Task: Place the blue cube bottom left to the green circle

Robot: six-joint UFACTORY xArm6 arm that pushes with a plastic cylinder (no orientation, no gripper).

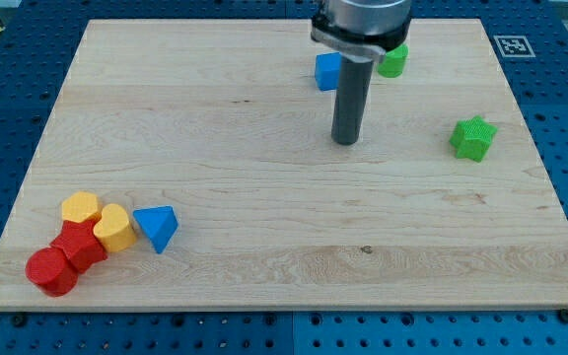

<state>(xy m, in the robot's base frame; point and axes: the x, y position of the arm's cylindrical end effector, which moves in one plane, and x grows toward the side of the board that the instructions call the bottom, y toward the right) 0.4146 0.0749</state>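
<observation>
The blue cube (327, 71) sits near the view's top, just right of centre. The green circle (393, 61) is right of it and slightly higher, partly hidden behind the arm's body. My tip (346, 141) rests on the board below the blue cube and a little to its right, apart from it. The rod rises between the cube and the green circle.
A green star-shaped block (473, 137) lies at the view's right. At the bottom left is a cluster: a yellow hexagon block, a yellow heart block (81, 208) (114, 228), two red blocks (79, 247) (51, 272) and a blue triangle (157, 228). The wooden board (264, 247) sits on a blue pegboard.
</observation>
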